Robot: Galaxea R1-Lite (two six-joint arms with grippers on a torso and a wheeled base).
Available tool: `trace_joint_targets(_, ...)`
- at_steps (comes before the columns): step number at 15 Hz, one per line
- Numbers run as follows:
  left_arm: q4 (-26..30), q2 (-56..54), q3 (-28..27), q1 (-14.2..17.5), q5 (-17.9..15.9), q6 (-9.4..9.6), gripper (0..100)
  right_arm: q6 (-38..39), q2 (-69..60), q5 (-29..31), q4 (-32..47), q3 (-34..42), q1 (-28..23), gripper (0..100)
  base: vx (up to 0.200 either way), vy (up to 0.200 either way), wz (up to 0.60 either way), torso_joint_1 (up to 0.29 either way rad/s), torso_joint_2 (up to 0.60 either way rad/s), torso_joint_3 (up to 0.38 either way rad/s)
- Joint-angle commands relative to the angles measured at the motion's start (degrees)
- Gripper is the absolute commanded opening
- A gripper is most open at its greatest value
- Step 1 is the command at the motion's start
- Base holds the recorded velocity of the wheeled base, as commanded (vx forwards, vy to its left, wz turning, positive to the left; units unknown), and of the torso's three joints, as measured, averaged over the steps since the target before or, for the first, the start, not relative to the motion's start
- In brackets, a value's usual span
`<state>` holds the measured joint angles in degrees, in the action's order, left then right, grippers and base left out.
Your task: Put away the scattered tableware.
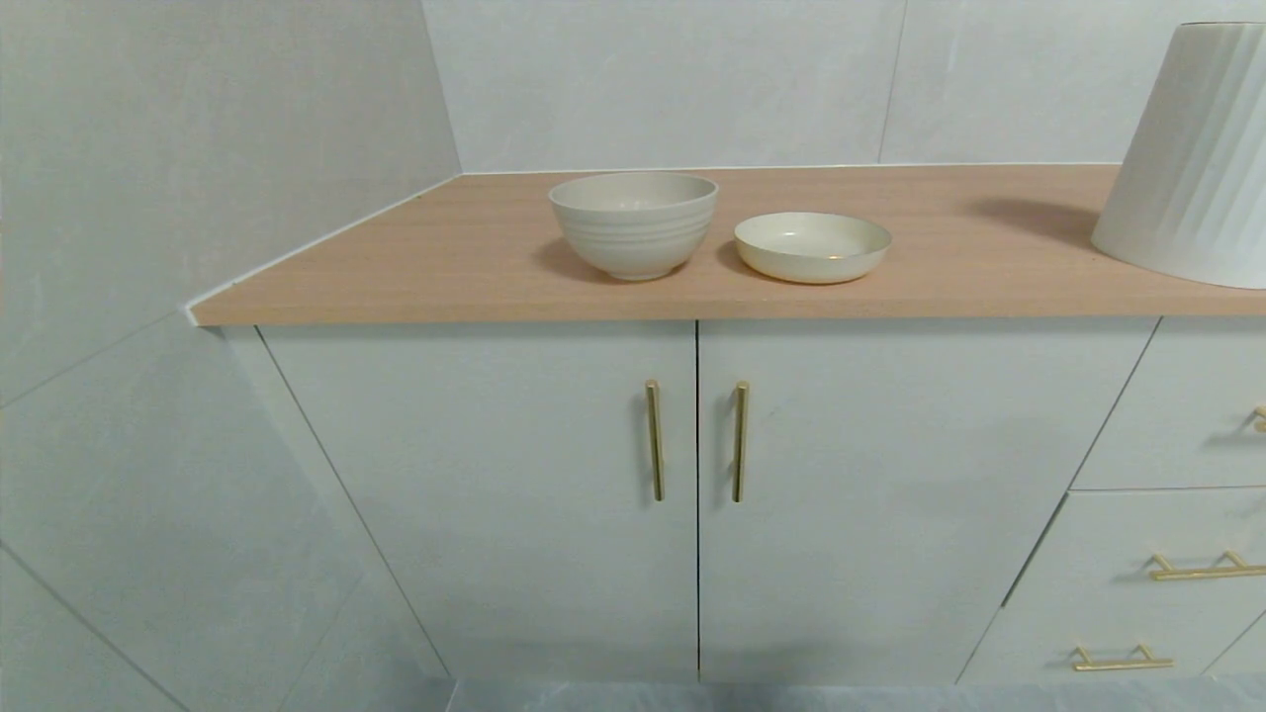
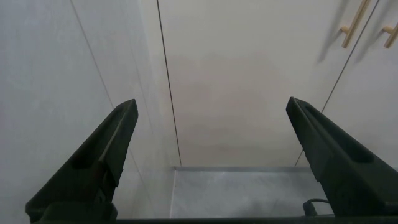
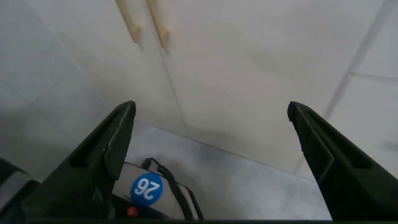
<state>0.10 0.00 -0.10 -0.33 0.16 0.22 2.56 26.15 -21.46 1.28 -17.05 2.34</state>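
Both hands, the left hand [image 2: 210, 109] and the right hand [image 3: 210, 109], are held released and empty, low before the closed cabinet doors [image 1: 495, 475]. Nothing is judged put away yet: the bowl [image 1: 633, 222] and shallow dish [image 1: 812, 245] are seen side by side on the counter [image 1: 396, 267], well above both hands.

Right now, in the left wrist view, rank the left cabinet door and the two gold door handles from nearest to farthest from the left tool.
1. Left cabinet door, straight ahead of the open left tool.
2. Left door's gold handle, at that door's far edge, by the seam.
3. Right door's gold handle, just across the seam; close to the second, likely slightly farther.
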Motion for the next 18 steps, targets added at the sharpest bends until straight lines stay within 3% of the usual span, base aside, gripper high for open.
trace_joint_targets(1, 0.0, 0.0, 0.0, 0.0, 0.0, -0.04, 100, 0.3, 19.1, -1.4, -8.9, -4.4, 7.9, 100, 0.000, 0.000, 0.00, 0.000, 0.00, 0.000)
trace_joint_targets(3, 0.0, 0.0, 0.0, 0.0, 0.0, -0.04, 100, 0.2, 26.0, -0.4, -15.9, -5.0, 12.2, 100, 0.000, 0.000, 0.00, 0.000, 0.00, 0.000)
trace_joint_targets(5, 0.0, 0.0, 0.0, 0.0, 0.0, -0.04, 100, 0.2, 37.3, 2.0, -20.1, -11.0, 16.6, 100, 0.000, 0.000, 0.00, 0.000, 0.00, 0.000)
trace_joint_targets(10, 0.0, 0.0, 0.0, 0.0, 0.0, 0.04, 100, 2.8, 53.8, 2.5, -16.4, -29.6, 26.8, 100, 0.000, 0.000, 0.00, 0.000, 0.00, 0.000)
trace_joint_targets(18, 0.0, 0.0, 0.0, 0.0, 0.0, 0.04, 100, 4.5, 64.0, 2.4, -21.1, -29.4, 29.3, 100, 0.000, 0.000, 0.00, 0.000, 0.00, 0.000)
